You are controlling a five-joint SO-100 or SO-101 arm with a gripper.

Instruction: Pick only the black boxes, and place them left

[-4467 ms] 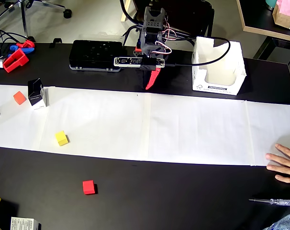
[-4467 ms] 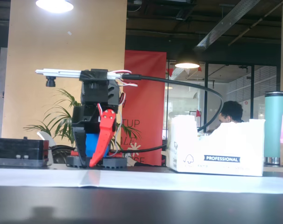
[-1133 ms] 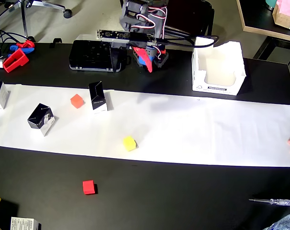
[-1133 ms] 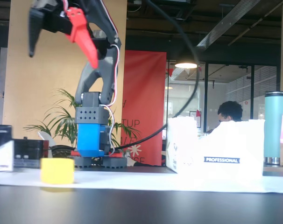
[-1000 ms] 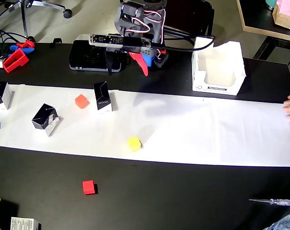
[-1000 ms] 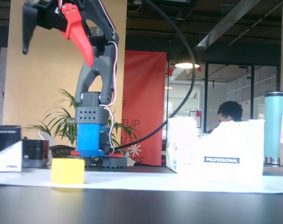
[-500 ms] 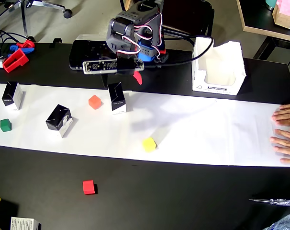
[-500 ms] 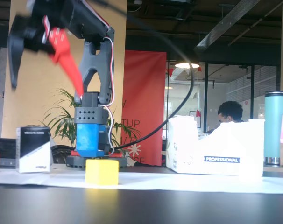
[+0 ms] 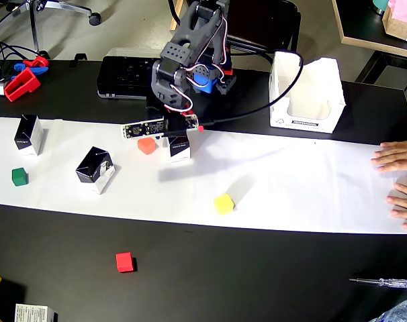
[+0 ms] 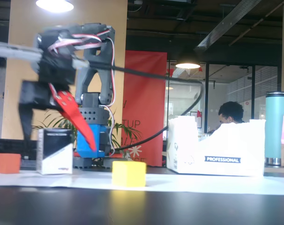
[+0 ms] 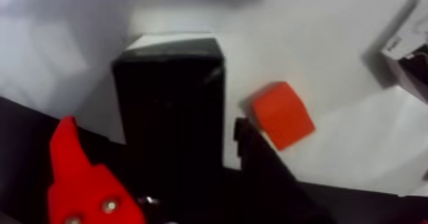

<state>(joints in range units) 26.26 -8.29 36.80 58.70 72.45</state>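
A black box (image 9: 180, 149) stands upright on the white paper strip (image 9: 291, 181), directly under my gripper (image 9: 181, 134). In the wrist view this black box (image 11: 169, 99) sits between the red finger (image 11: 69, 169) and the black finger (image 11: 255, 156); my gripper (image 11: 153, 121) is open around it, with a gap on the red side. The fixed view shows the box (image 10: 54, 151) with the gripper (image 10: 57, 143) over it. Two more black boxes (image 9: 96, 169) (image 9: 30, 133) lie further left on the paper.
An orange cube (image 9: 146, 145) sits just left of the straddled box. A green cube (image 9: 19, 176) and yellow cube (image 9: 223, 203) are on the paper, a red cube (image 9: 125, 261) on the black table. White open bin (image 9: 304, 94) at back right. Hands (image 9: 398, 157) rest on the paper's right end.
The paper strip slid right, carrying boxes and cubes with it. My arm swung forward from the back of the table onto the nearest black box. A second hand appeared at the right edge.
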